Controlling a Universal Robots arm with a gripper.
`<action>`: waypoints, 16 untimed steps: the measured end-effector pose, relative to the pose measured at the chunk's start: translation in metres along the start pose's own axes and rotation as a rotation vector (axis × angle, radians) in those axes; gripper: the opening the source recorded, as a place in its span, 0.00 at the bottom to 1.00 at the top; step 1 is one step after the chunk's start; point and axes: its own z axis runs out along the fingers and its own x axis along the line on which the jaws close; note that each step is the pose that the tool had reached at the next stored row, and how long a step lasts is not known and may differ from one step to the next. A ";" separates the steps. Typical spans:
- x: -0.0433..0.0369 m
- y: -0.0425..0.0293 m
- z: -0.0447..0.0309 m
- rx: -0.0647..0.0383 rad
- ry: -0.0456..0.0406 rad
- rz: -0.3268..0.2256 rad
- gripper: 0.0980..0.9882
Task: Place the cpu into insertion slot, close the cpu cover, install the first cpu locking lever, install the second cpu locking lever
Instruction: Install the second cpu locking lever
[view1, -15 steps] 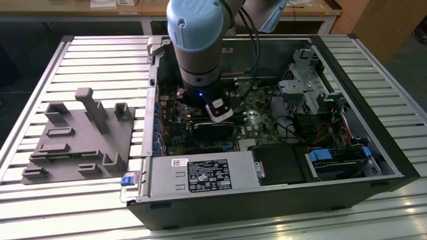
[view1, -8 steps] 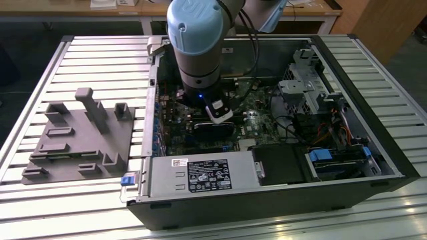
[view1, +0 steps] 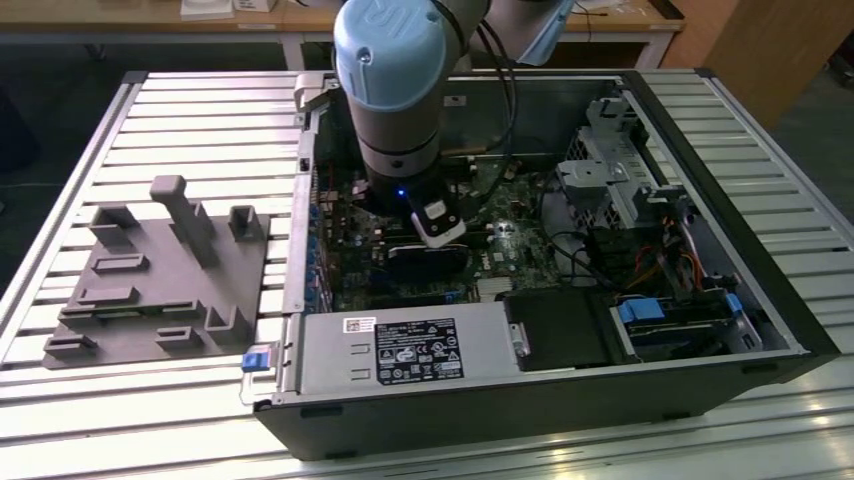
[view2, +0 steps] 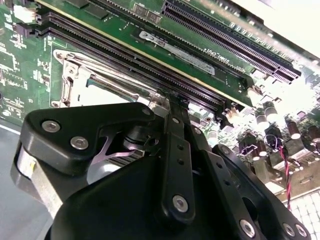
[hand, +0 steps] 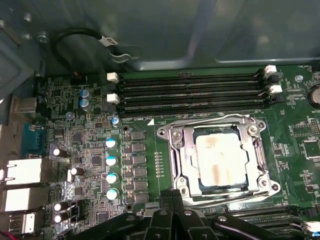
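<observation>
Cpu (hand: 221, 156) — pale, stained metal top

Quick count from what I can see: one open computer case (view1: 694, 330) sitting on the slatted table (view1: 174, 100), one robot arm (view1: 394, 90) reaching down into it at upper middle of the exterior view, and one grey fixture block (view1: 147, 290) at the left of that view. In the first wrist view there's one cpu (hand: 221, 157) sitting in one insertion slot (hand: 172, 165) at right of centre, with one cpu cover (hand: 219, 127) framing it. Above that I count four long black memory slots (hand: 190, 92) across the upper middle, and four blue-topped capacitors (hand: 111, 168) in a column left of centre.
</observation>
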 end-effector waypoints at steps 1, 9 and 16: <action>-0.0001 0.0005 -0.0013 -0.001 -0.0002 0.000 0.01; -0.0014 0.0072 -0.0240 0.000 0.0000 0.000 0.01; -0.0017 0.0086 -0.0283 0.001 -0.0002 0.000 0.01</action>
